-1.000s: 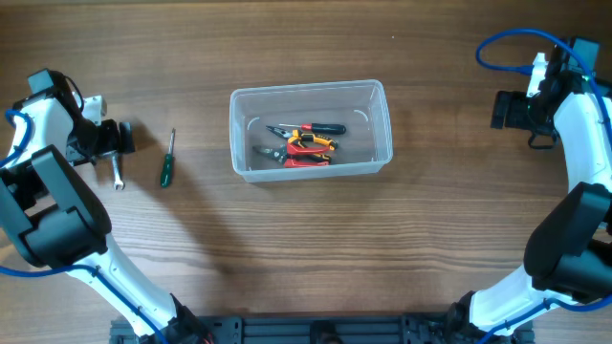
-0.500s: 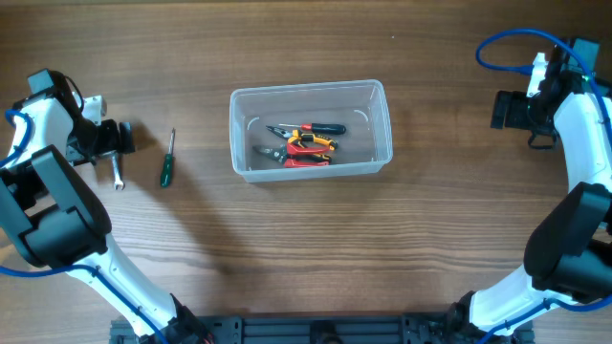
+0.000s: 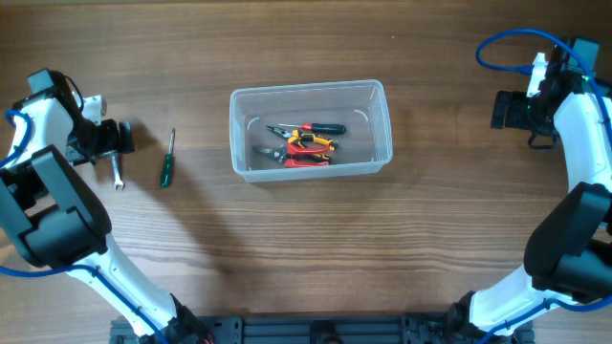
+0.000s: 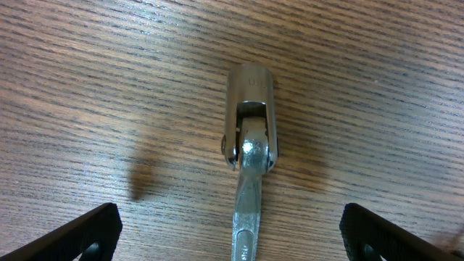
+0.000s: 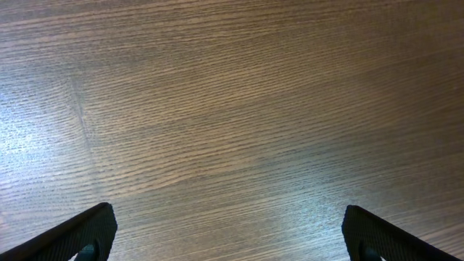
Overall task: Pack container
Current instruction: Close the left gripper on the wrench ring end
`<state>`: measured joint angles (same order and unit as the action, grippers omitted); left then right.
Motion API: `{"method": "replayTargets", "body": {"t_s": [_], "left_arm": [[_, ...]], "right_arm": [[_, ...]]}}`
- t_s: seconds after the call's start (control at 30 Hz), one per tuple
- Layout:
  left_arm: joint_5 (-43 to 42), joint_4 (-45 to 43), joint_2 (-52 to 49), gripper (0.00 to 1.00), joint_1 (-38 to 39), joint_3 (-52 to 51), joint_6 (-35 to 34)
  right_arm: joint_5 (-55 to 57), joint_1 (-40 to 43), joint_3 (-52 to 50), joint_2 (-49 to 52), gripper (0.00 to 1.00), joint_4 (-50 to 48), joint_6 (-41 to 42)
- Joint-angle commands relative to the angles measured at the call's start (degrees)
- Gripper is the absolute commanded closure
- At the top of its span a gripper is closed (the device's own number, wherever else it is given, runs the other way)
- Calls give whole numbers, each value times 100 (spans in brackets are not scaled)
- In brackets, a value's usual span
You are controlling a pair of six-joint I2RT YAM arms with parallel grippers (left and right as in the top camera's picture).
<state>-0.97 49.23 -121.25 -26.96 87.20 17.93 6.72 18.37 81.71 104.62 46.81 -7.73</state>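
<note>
The clear plastic container [image 3: 309, 95] sits at the table's middle with several red, orange and black hand tools [image 3: 304, 143] inside. A green-handled screwdriver [image 3: 166, 162] lies left of it. A silver socket wrench [image 3: 118, 172] lies at the far left; in the left wrist view its swivel head [image 4: 250, 116] and shaft lie flat between my fingers. My left gripper [image 4: 232, 235] is open wide, astride the wrench without touching it. My right gripper [image 5: 228, 235] is open and empty over bare wood at the far right [image 3: 507, 110].
The wooden table [image 3: 306, 248] spans the whole view. A blue cable [image 3: 497, 46] loops off the right arm at the back right. The arms' bases stand at the front left and front right corners.
</note>
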Motion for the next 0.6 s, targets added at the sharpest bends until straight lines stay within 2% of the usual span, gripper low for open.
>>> {"method": "replayTargets", "body": {"t_s": [0.0, 0.13, 0.23, 0.57], "left_arm": [[-68, -13, -66, 0, 22, 79, 74], [-68, -24, -66, 1, 22, 79, 76], [-68, -26, -66, 6, 22, 79, 98], [-70, -46, -94, 3, 22, 79, 96]], "right_arm": [[101, -2, -4, 7, 0, -13, 26], [103, -2, -4, 7, 0, -13, 26], [103, -2, -4, 7, 0, -13, 26], [103, -2, -4, 7, 0, -13, 26]]}}
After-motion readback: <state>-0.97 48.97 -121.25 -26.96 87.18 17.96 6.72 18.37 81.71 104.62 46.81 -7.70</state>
